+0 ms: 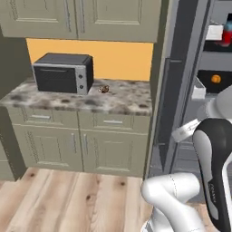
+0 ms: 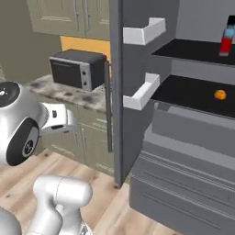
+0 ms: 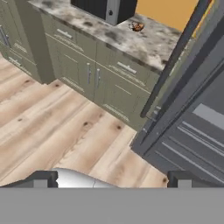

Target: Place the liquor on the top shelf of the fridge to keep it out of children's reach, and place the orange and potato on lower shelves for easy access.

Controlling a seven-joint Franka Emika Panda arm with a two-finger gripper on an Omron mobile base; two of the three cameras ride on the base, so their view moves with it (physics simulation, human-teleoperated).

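The fridge (image 2: 137, 92) stands open, right of the surface (image 1: 122, 102). Its top shelf (image 2: 193, 50) holds the liquor (image 2: 227, 39); the shelf below holds the orange (image 2: 220, 95). The potato (image 1: 104, 89) lies on the surface, just beside the oven (image 1: 63, 72). Fingers (image 3: 111, 180) are spread wide, empty — approach the potato from above, centred across its narrow width.

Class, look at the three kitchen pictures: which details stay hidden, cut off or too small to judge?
- Liquor: cut by the right edge in the left base view.
- Potato: too small to see its shape, left base view.
- Fridge lower drawers: contents hidden behind their fronts.
- Orange: tiny; surface detail unreadable.
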